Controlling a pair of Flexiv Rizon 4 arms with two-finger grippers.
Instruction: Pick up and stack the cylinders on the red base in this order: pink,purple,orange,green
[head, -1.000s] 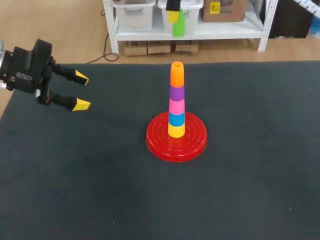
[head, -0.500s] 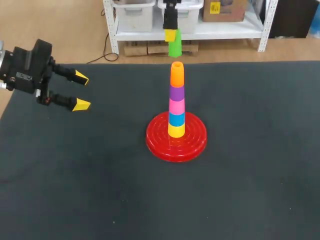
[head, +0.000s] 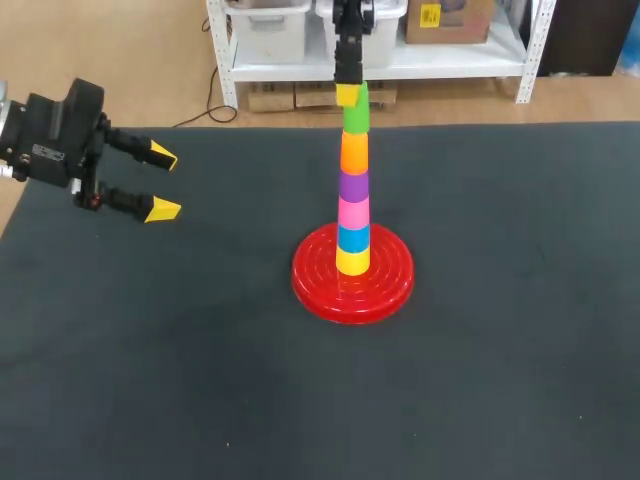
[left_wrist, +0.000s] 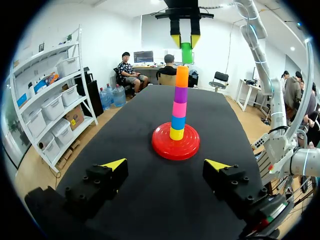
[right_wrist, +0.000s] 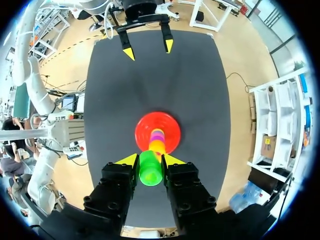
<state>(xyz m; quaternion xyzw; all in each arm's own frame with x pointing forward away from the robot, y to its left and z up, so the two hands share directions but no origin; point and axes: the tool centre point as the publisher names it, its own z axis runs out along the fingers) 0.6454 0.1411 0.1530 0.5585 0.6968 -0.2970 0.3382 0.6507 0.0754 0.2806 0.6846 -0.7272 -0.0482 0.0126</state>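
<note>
The right fingers (right_wrist: 150, 161) are closed on the green cylinder (head: 355, 114), one yellow tip on each side, and hold it upright at the very top of the tower. The tower stands on the red base (head: 310, 282) in the middle of the counter (head: 200, 380).

In the head view the green cylinder seems to meet the orange cylinder (head: 354, 152), but I cannot tell if it is fully seated. I think the good way is to keep it straight over the orange one and press down gently until it sits. Then open the fingers only a little and lift straight up, because the tower is tall and thin and a side touch may tip it.

The left fingers (head: 163, 182) are wide open, hold nothing, and are well apart from the tower.
</note>
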